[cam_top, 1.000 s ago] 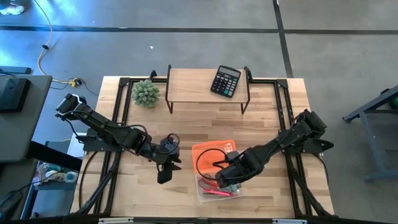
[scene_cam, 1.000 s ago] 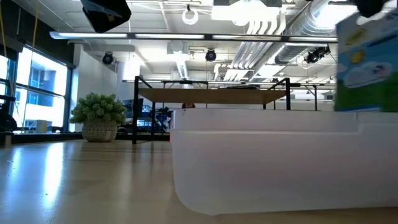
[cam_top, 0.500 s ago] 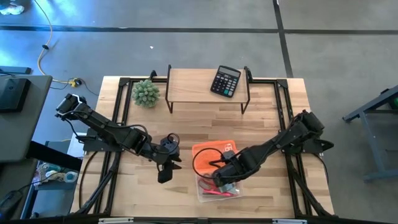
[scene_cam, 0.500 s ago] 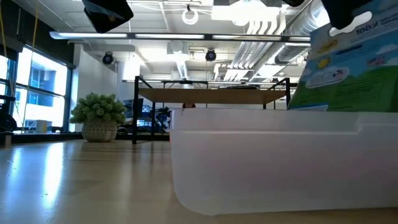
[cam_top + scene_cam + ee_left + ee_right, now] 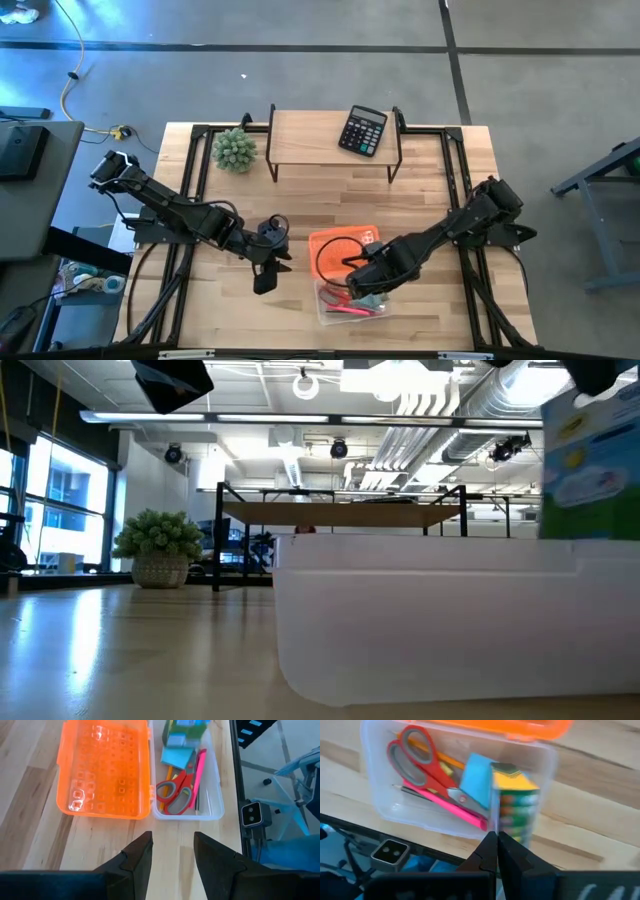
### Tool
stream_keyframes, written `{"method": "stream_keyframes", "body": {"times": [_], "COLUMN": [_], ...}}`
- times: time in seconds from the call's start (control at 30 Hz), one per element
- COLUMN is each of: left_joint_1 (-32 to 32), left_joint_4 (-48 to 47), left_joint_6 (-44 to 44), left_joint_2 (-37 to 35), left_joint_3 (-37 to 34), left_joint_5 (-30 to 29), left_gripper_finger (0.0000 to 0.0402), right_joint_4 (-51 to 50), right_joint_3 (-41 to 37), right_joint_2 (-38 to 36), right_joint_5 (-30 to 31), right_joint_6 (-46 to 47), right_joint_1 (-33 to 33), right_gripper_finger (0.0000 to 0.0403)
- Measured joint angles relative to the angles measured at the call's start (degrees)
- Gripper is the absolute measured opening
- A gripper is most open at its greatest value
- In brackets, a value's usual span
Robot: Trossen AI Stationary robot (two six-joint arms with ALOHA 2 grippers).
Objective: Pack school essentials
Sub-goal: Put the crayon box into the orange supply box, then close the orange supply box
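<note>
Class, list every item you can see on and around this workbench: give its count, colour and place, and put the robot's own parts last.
Box: one, clear, near table edge.
Lid: one, orange, open beside box.
Scissors: one, red-handled, in box.
Pen: one, pink, in box.
Note pad: one, light blue, in box.
Crayon pack: one, green-yellow, held over box.
Calculator: one, black, on shelf.
Plant: one, green, far left corner.
Left gripper: open, left of lid.
Right gripper: shut on pack.

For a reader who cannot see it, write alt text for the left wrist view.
A clear plastic box lies open on a wooden table, its orange lid flat beside it. Inside are red-handled scissors, a pink pen and a light-blue note pad; a green and yellow pack is held above. The left claw is open nearby.
</note>
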Motion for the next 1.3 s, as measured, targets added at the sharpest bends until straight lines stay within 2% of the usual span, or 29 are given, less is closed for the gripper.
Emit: {"method": "stream_keyframes", "body": {"times": [0.3, 0.63, 1.07, 1.3], "left_joint_1": [0.00, -0.01, 0.00, 0.00], "left_joint_4": [-0.80, -0.79, -0.83, -0.85], "left_joint_6": [1.01, 1.01, 1.01, 0.97], "left_joint_2": [0.00, 0.00, 0.00, 0.00], "left_joint_3": [0.00, 0.00, 0.00, 0.00], "left_joint_5": [0.00, -0.13, -1.15, -1.64], "left_gripper_finger": [0.0133, 0.0133, 0.0133, 0.0133], "right_joint_4": [8.56, 10.99, 11.95, 12.00], "right_joint_3": [0.17, 0.02, -0.02, -0.02], "right_joint_2": [4.52, 4.73, 4.97, 4.88], "right_joint_5": [-1.00, 3.69, 4.49, 4.23], "right_joint_6": [-2.90, -3.74, -6.91, -9.10], "right_joint_1": [-1.84, -2.13, -2.13, -2.13], "right_gripper_finger": [0.0000, 0.0005, 0.0103, 0.0122]}}
